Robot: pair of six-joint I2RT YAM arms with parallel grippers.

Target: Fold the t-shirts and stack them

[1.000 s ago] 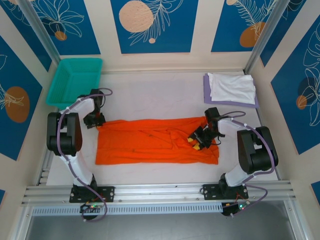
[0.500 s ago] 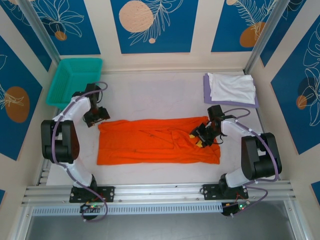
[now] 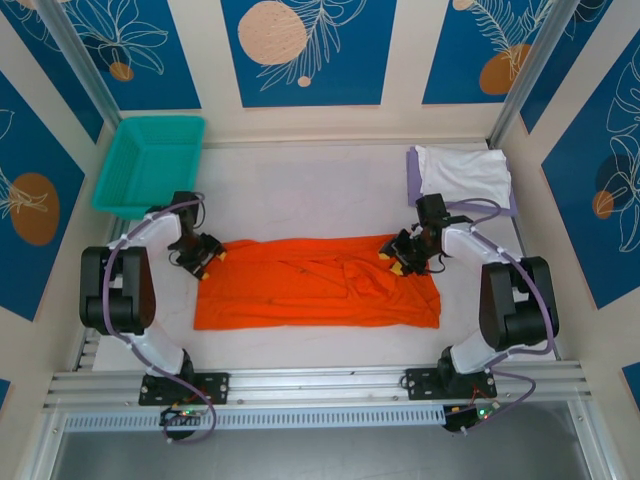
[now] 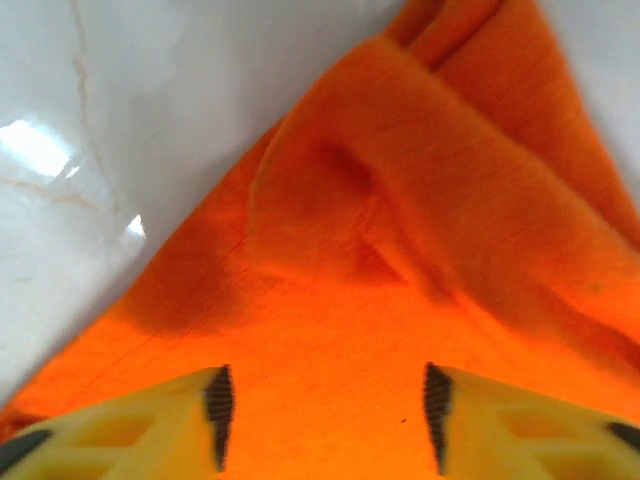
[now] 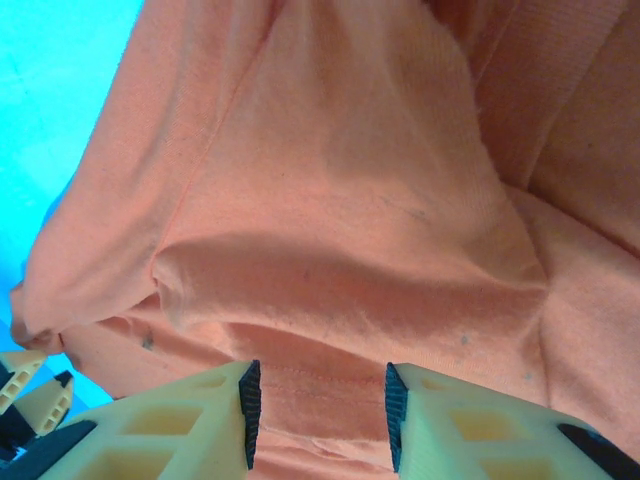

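Facing an orange t-shirt point(image 3: 315, 285) spread as a long band across the middle of the counter point(image 3: 300, 190), ends toward 9 and 3 o'clock. Holding the left fingers point(image 4: 130, 430) apart over its far 9 o'clock corner, with nothing pinched yet. Keeping the right fingers point(image 5: 170, 420) spread the same way over the rumpled far 3 o'clock corner. Probably posted at both ends to lift one long edge together and fold it square. Stacked at 1 o'clock: a folded white t-shirt point(image 3: 465, 172) atop a lavender t-shirt point(image 3: 412, 170), likely the pile awaiting the orange one. Parked at 10 o'clock, well apart: a teal basket point(image 3: 160, 120).
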